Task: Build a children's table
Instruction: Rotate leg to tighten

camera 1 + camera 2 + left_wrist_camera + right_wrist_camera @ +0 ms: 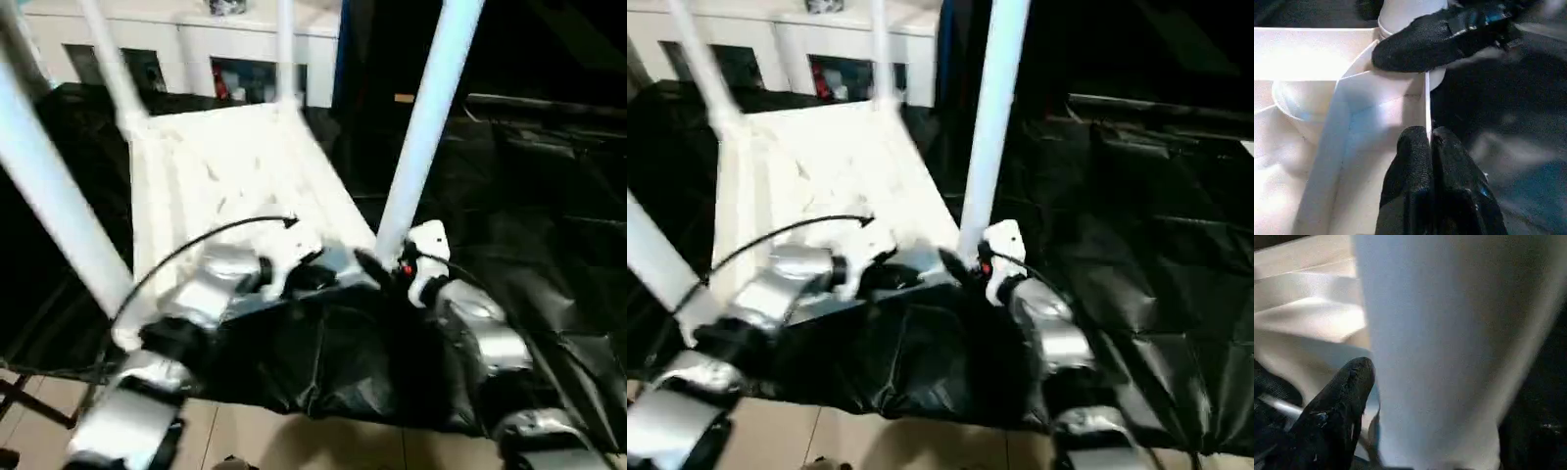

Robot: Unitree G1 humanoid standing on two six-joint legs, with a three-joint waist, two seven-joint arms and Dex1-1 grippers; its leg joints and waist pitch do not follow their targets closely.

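Observation:
The white children's table [225,166] lies upside down on a black sheet, its ribbed underside facing up. Legs stand up from its corners: one near left [49,196], two at the back [113,69] [285,49], and one near right [421,127]. My left gripper [1429,134] is shut on the thin upright rim [1427,98] of the top, close to the near right corner. My right gripper [377,266] sits at the base of the near right leg [1440,333], right beside the left gripper.
The black sheet [529,215] covers the work surface and drapes over its front edge. A white cabinet with glass doors [196,49] stands behind the table. Light floor [255,441] shows below the sheet. A black cable [196,245] arcs over my left forearm.

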